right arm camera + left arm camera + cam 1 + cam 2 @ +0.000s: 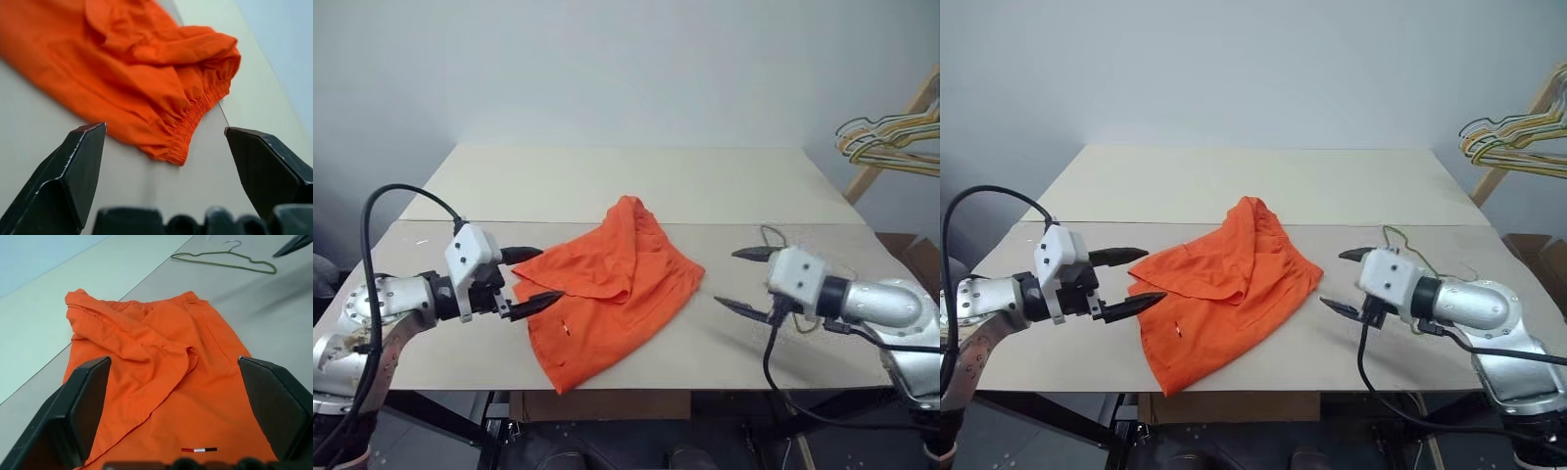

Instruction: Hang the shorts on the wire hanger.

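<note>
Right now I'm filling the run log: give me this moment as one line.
shorts: crumpled on table | hanger: flat on table, bare | left gripper: open, empty | right gripper: open, empty

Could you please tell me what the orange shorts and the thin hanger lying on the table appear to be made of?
The bright orange shorts look like soft, matte woven fabric: they crumple into folds, with a gathered elastic waistband. The thin, triangular, dull grey-green hanger appears to be bent metal wire, though a coating cannot be ruled out.

Beige table (607, 186); bunch of wire hangers (891, 137) at far right.
</note>
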Action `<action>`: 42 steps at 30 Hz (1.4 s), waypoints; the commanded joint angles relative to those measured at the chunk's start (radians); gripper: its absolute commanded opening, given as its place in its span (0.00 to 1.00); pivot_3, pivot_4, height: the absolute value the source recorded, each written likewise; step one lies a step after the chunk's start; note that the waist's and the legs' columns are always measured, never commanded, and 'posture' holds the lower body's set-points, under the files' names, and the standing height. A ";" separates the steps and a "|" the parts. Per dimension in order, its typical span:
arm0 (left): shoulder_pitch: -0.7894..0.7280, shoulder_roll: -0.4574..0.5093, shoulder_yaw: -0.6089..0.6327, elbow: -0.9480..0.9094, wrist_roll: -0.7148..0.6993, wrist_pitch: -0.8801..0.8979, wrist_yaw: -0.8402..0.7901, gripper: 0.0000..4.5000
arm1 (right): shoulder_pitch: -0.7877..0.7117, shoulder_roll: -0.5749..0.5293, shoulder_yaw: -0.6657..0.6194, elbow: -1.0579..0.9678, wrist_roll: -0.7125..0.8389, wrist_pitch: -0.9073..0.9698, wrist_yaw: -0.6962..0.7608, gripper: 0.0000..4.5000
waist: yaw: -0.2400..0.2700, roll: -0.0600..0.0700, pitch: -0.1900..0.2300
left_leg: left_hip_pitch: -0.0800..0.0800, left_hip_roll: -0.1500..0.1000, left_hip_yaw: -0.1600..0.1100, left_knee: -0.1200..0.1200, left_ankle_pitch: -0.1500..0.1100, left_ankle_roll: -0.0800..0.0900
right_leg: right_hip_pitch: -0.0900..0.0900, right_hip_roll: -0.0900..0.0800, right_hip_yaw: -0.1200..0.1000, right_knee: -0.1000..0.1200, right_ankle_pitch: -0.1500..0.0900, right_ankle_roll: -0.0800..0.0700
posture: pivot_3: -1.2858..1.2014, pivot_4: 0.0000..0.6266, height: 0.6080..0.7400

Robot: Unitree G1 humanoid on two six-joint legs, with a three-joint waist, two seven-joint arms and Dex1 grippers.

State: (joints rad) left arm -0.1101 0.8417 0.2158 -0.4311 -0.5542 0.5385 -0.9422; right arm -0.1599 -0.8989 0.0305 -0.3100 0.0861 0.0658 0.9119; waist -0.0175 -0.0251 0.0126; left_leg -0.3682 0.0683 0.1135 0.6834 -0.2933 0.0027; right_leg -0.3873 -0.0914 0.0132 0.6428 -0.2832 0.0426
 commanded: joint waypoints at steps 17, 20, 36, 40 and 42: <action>-0.032 -0.050 -0.091 -0.062 -0.013 0.011 0.026 1.00 | -0.621 0.247 0.507 0.982 -0.806 -0.637 -0.462 0.99 | -0.063 0.000 0.000 | 0.000 0.000 0.000 0.000 0.007 -0.012 | -0.001 0.000 0.000 0.001 0.000 0.000 | 0.50 0.00 1.00; -0.012 -0.048 -0.102 -0.089 -0.016 0.021 0.028 1.00 | -0.682 0.279 0.549 1.100 -0.860 -0.690 -0.551 0.96 | -0.077 0.000 0.000 | 0.000 0.000 -0.001 0.000 0.008 -0.013 | 0.000 -0.001 0.000 0.001 0.000 0.000 | 0.51 0.00 1.00; 0.059 0.020 -0.199 -0.164 0.030 0.067 -0.004 1.00 | -0.751 0.335 0.594 1.249 -0.895 -0.823 -0.658 0.01 | -0.096 0.001 0.000 | 0.001 0.001 -0.002 0.000 0.008 -0.014 | 0.000 -0.001 0.001 0.003 0.000 0.000 | 0.51 0.00 1.00; 0.082 0.071 -0.258 -0.182 0.106 0.064 0.001 1.00 | -0.723 0.331 0.561 1.207 -0.838 -0.783 -0.591 0.01 | -0.102 0.001 0.000 | 0.001 0.001 -0.002 0.000 0.008 -0.014 | 0.000 -0.001 0.001 0.003 0.000 0.000 | 0.50 0.00 1.00; 0.095 0.111 -0.302 -0.192 0.168 0.043 -0.008 1.00 | -0.713 0.327 0.552 1.182 -0.825 -0.766 -0.568 0.01 | -0.105 0.001 0.000 | 0.001 0.001 -0.002 0.000 0.008 -0.014 | 0.000 0.000 0.001 0.003 0.000 0.000 | 0.50 0.00 1.00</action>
State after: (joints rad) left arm -0.0197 0.9283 -0.0637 -0.5881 -0.4340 0.6088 -0.9445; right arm -0.8707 -0.5620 0.6150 0.9172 -0.7721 -0.7183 0.3277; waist -0.1225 -0.0241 0.0125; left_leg -0.3675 0.0689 0.1112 0.6829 -0.2849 -0.0114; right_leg -0.3876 -0.0919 0.0140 0.6460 -0.2832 0.0425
